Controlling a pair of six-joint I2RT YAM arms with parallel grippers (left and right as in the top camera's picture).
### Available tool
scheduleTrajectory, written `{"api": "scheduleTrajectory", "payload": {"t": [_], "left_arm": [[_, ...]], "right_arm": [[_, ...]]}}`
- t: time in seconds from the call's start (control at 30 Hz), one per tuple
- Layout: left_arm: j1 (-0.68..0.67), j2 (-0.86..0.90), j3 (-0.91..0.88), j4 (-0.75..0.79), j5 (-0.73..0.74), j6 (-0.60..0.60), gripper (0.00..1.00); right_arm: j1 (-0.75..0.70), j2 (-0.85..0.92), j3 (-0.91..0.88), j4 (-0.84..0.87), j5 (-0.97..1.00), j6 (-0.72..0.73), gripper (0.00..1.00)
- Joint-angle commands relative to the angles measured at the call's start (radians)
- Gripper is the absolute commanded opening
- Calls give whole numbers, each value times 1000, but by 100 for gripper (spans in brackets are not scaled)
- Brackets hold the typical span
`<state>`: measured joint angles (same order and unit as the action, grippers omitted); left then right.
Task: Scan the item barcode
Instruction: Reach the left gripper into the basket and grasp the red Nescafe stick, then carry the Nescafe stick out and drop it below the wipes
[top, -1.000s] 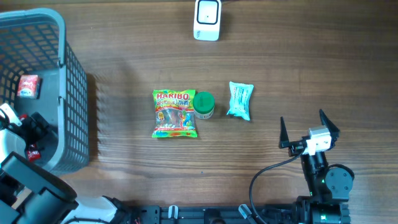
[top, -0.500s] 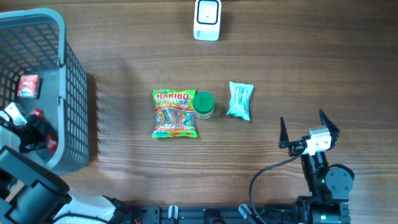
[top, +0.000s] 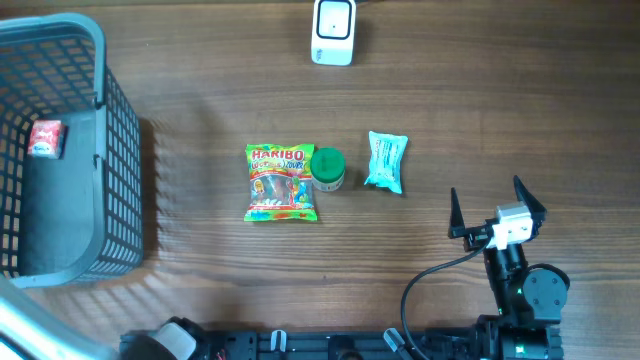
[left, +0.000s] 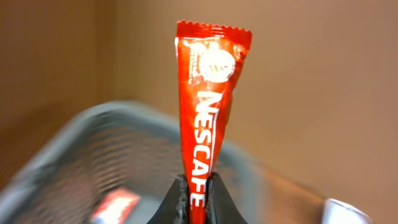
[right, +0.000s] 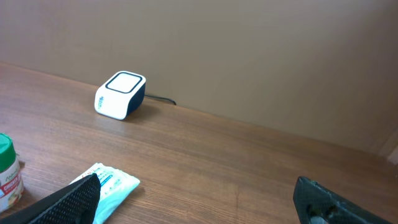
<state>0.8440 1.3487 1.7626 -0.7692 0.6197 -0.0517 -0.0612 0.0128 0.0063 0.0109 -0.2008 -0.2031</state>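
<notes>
**A:** Which step is this?

**B:** The pick-up, I'd judge. The left gripper is pinched tight on the lower end of a red Nescafe sachet, held upright above the basket at the table's left.

**A:** And next?

**B:** Carry it to the middle of the table and let it go by the teal packet. I can't see the barcode. The right gripper sits spread and empty, near right.

**A:** Surroundings?

**B:** A brown wood table, with a plain beige wall behind.
</notes>
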Motion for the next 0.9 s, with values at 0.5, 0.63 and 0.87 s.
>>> {"api": "scheduleTrajectory", "payload": {"t": [0.5,0.63,0.87], "left_arm": [[-1419,209,-388,-86,-50,132,4],[-1522,380,-408,-19,-79,88,4],[-1587,628,-408,-23,-157,66,9]], "right_arm": [[4,-8,-1,3,3,-6,100],[4,-8,-1,3,3,-6,100],[4,-8,-1,3,3,-6,100]]}}
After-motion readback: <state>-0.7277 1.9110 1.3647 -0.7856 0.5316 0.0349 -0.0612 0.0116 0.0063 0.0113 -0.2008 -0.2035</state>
